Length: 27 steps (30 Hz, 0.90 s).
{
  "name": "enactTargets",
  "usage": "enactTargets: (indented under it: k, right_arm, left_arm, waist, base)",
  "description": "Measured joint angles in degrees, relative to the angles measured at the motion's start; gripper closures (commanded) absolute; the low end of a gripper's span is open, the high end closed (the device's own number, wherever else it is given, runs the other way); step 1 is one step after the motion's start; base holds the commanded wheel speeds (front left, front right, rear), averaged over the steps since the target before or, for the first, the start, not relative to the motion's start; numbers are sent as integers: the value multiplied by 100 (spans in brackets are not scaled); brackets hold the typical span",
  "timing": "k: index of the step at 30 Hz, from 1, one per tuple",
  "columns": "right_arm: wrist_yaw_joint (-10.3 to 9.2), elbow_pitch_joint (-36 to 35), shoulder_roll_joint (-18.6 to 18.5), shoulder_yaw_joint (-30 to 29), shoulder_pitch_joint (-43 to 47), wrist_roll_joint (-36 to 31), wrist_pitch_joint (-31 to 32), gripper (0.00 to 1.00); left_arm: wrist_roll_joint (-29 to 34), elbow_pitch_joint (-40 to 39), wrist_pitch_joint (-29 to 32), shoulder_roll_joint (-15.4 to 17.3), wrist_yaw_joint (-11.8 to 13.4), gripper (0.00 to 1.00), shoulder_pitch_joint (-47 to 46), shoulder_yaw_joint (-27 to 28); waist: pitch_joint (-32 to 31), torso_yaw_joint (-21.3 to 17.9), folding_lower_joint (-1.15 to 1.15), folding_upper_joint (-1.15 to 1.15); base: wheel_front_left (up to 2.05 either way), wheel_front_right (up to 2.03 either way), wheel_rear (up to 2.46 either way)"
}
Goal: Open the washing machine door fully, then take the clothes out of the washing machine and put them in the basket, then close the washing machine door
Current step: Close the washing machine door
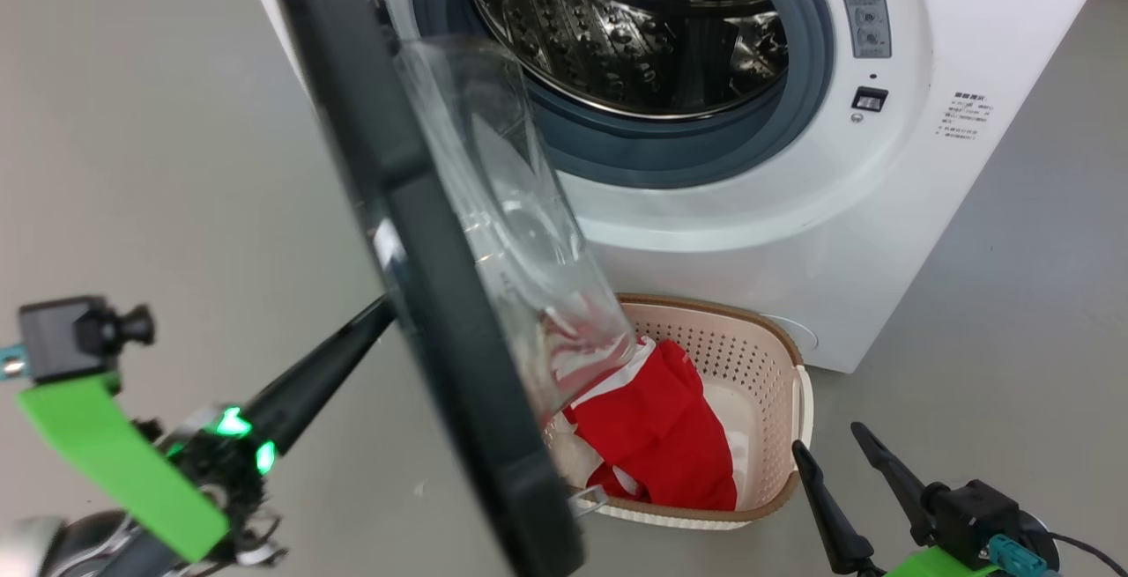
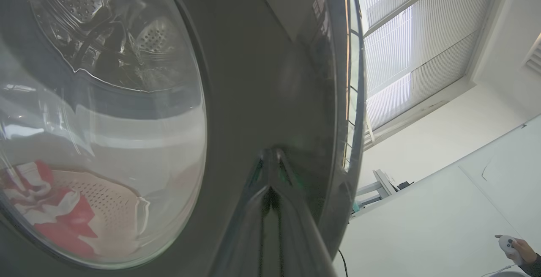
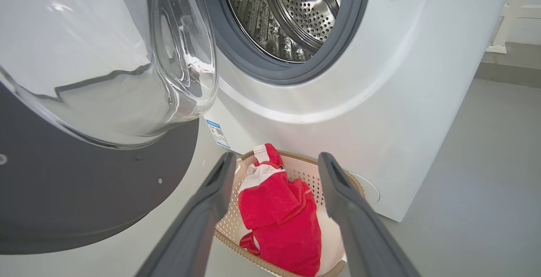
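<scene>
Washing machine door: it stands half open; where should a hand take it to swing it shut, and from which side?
Probably the black ring, at the edge farthest from the machine, coming from the outer face, where the shut left hand is. The inner side bulges with smooth glass, poor to hold.

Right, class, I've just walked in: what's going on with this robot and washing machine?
The red clothes lie in the basket before the washing machine, whose drum looks empty. The door stands partly open. The left gripper, shut, has its tips against the door's outer face, probably to push it closed. The right gripper hangs open near the basket, empty.
</scene>
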Motion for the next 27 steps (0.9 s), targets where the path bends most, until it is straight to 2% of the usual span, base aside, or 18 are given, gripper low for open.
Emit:
enactTargets:
  k: [7,19,27]
  right_arm:
    - [0,-31,0,-57,-129,0,0,0]
    - [0,-73,-3,-136,-145,-5,0,0]
    - [0,-96,-9,-221,-282,-7,0,0]
  left_arm:
    - [570,123,-431,-410,-1,100,-583,-631]
    - [1379,842,-1549,-513,-1,100,-1307,-1510]
    - [1449,1269,-2154,-568,-1,100,-1902,-2075]
  waist:
    - [99,-67,0,0]
    - [316,-215,0,0]
    - [458,-332,0,0]
  base:
    - [0,0,0]
    - [0,0,0]
    - [0,0,0]
